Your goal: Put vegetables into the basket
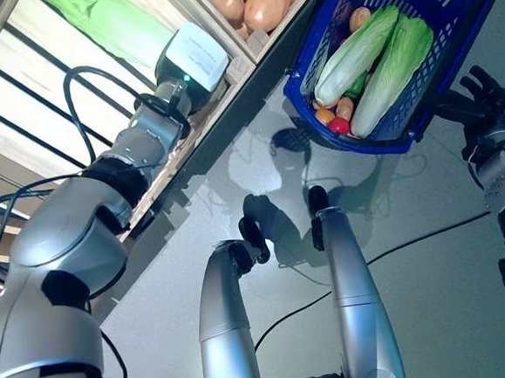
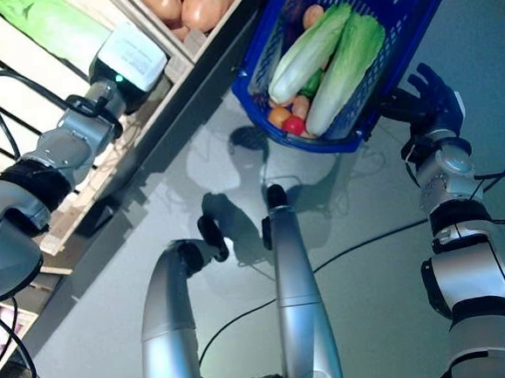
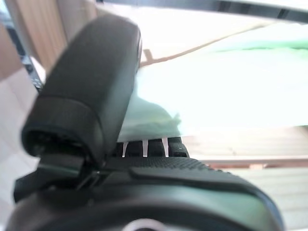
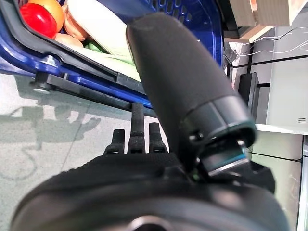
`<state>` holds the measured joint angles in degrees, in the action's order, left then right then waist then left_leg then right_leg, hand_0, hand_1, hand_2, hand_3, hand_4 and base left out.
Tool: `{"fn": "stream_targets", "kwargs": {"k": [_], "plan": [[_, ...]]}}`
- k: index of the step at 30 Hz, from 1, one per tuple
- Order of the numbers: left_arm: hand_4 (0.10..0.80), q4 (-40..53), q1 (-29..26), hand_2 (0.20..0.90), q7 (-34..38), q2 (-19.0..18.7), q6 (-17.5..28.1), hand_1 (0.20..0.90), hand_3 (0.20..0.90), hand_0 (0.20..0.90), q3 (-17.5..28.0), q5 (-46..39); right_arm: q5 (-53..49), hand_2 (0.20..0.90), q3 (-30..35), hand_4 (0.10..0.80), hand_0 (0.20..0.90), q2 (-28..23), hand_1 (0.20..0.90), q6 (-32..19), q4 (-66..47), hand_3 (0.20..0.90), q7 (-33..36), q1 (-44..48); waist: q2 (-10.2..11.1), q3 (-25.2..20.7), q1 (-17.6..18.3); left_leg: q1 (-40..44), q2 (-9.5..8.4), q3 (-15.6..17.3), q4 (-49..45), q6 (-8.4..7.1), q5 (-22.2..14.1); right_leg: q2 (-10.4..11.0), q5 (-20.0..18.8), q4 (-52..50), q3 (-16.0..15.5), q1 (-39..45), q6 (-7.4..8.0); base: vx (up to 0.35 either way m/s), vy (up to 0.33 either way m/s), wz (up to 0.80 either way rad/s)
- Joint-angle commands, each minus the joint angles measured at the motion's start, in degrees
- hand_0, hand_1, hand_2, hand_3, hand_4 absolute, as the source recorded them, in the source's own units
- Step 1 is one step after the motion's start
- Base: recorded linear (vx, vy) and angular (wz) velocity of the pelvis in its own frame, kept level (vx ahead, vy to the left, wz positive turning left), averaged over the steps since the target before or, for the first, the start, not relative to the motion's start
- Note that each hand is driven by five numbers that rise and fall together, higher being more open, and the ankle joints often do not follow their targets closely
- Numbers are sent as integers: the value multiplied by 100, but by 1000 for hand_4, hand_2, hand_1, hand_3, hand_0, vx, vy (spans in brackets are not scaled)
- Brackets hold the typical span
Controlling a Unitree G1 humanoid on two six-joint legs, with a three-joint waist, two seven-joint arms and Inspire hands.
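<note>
Vegetables filled the basket point(image 1: 451, 94) by the right hand's point(image 1: 482, 101) open fingers; the left hand point(image 3: 96, 120), grip unreadable, was judged mid-pick against a cabbage point(image 1: 108, 25).

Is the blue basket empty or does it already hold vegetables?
Partly filled. The basket holds two cabbages, with small round vegetables at its lower end.

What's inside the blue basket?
The blue basket holds two long cabbages, and below them small red and orange vegetables. Anything covered by the cabbages is hidden.
</note>
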<state>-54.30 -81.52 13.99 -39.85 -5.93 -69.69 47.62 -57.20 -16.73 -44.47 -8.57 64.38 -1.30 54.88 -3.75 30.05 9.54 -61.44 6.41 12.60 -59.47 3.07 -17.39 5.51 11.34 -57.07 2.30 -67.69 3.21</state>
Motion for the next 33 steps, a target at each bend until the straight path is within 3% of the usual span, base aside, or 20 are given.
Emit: {"fn": "stream_targets", "kwargs": {"k": [1, 9, 16, 20, 25, 26, 31, 33], "plan": [[400, -740, -416, 300, -434, -258, -238, 300, 300, 300, 20, -172, -269, 900, -96, 800, 900, -210, 900, -486, -42, 900, -350, 316, 16, -25, 125, 422, -37, -6, 33, -350, -57, 68, -371, 405, -366, 797, -158, -12, -8, -10], [400, -644, -336, 300, -34, -479, 182, 300, 300, 300, 105, -65, -337, 900, -34, 800, 900, -106, 900, -494, -106, 900, -463, 136, 104, -25, 62, 1224, -3, -9, 226, -373, -103, 69, -178, 516, -489, 1611, -176, -6, -29, 6], [400, -357, -166, 300, 460, -726, 667, 300, 300, 300, 221, -11, -525, 900, 175, 800, 900, 64, 900, -394, -431, 900, -723, -370, 286, -28, 4, 2262, 20, -139, 688, -438, 86, 111, -125, 907, -627, 2687, -202, 51, -39, 17], [400, -112, 96, 300, 801, -831, 840, 300, 300, 300, 403, -314, -641, 900, 322, 800, 900, 279, 900, -372, -835, 900, -919, -863, 344, -283, -33, 2715, -12, -192, 1055, -432, 160, 157, -98, 1160, -672, 3149, -220, 86, -38, 6], [400, 248, 688, 300, 1146, -962, 1121, 300, 300, 300, 840, -940, -434, 900, 415, 800, 900, 587, 900, -309, -1491, 900, -967, -1490, 426, -679, -97, 3278, -55, -241, 1703, -408, 497, 214, -273, 1706, -761, 3780, -292, 91, -50, 4], [400, 357, 1011, 300, 1290, -981, 1314, 300, 300, 300, 1182, -1454, -311, 900, 419, 800, 900, 709, 900, -237, -1751, 900, -949, -1679, 452, -854, -159, 3568, -96, -295, 1927, -404, 520, 240, -258, 1911, -812, 4109, -306, 150, -34, 4], [400, 584, 1883, 300, 1465, -919, 1684, 300, 300, 300, 2136, -2123, -114, 900, 477, 800, 900, 1076, 900, -115, -2276, 900, -1138, -2147, 507, -1156, -282, 4189, -196, -333, 2526, -406, 666, 245, -294, 2418, -937, 4774, -315, 154, -32, 3], [400, 808, 2609, 300, 1450, -785, 1935, 300, 300, 300, 2775, -2384, 111, 900, 487, 800, 900, 1242, 900, -10, -2594, 900, -1206, -2538, 547, -1447, -372, 4702, -264, -343, 3131, -442, 858, 171, -382, 3017, -1039, 5323, -295, 254, -57, 9]]}}
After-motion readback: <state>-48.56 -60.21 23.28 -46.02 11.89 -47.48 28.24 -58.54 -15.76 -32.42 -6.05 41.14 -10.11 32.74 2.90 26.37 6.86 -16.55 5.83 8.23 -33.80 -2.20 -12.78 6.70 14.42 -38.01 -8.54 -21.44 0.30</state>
